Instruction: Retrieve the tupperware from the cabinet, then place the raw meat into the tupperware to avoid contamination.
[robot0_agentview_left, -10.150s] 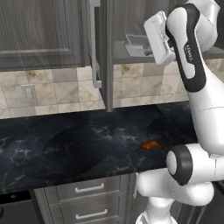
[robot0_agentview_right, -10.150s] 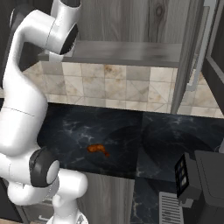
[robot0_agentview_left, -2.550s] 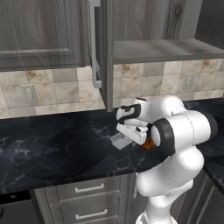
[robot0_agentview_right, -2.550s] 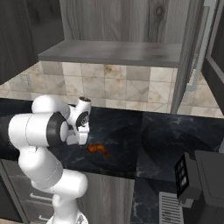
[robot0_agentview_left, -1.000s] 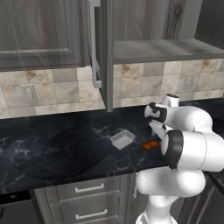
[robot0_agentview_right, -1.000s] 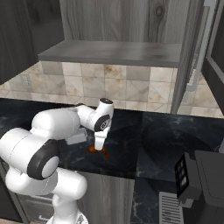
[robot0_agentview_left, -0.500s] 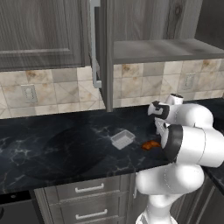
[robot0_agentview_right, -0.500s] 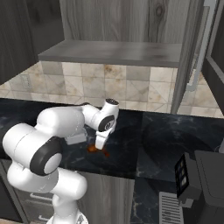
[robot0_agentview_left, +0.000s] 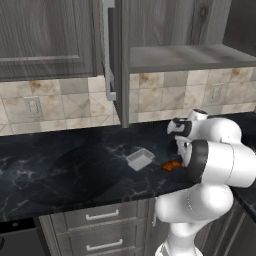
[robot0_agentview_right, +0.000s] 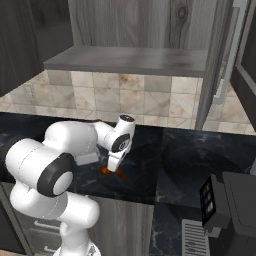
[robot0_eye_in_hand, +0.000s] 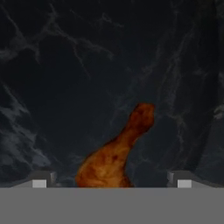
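The raw meat (robot0_eye_in_hand: 117, 153) lies on the dark marbled surface (robot0_agentview_left: 75, 165), an orange-brown drumstick shape with its thick end toward the camera on the hand and its thin end pointing away. In the hand view it sits between the two fingertips (robot0_eye_in_hand: 40, 179) of the tool (robot0_eye_in_hand: 109, 181), which stand wide apart, one at each side of the thick end, with clear gaps to the meat on both sides. The tool is spread open and grips nothing.

In the left base view the meat (robot0_agentview_left: 172, 165) shows as a small orange patch on the surface just in front of the arm's bulky white joint, and the tool (robot0_agentview_left: 181, 152) hangs right above it, mostly hidden by the arm. In the right base view the tool (robot0_agentview_right: 114, 169) points down at the meat (robot0_agentview_right: 106, 171), of which a sliver of orange shows at its base.

The tupperware (robot0_agentview_left: 140, 159) rests on the surface near the meat, on its left in the left base view, apart from it and tilted at an angle to the front edge. It looks empty.

Above, the cabinet (robot0_agentview_left: 165, 30) stands open, its door (robot0_agentview_left: 116, 60) swung out edge-on with the long silver handle (robot0_agentview_left: 107, 50) facing left. Grey drawers (robot0_agentview_left: 102, 225) sit below the surface.
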